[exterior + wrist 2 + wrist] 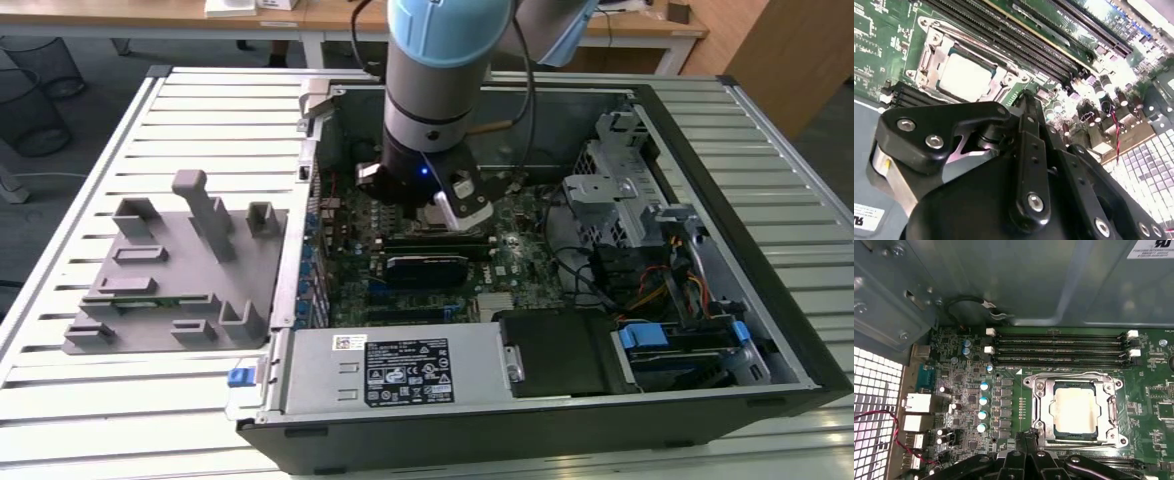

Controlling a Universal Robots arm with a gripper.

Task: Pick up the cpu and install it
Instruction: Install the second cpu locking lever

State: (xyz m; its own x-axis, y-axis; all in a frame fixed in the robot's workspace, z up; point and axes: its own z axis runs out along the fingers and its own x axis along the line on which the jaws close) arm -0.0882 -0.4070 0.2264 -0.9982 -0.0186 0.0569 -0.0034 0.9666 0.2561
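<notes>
Fingers (1026,440) closed beside the socketed cpu (1074,410), tips hidden.

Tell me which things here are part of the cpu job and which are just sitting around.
Part of the job:
cpu, lying in the socket frame
claw, just beside the socket
motherboard

Just sitting around:
grey parts holder on the table
power supply
drive cage
red wire
</notes>
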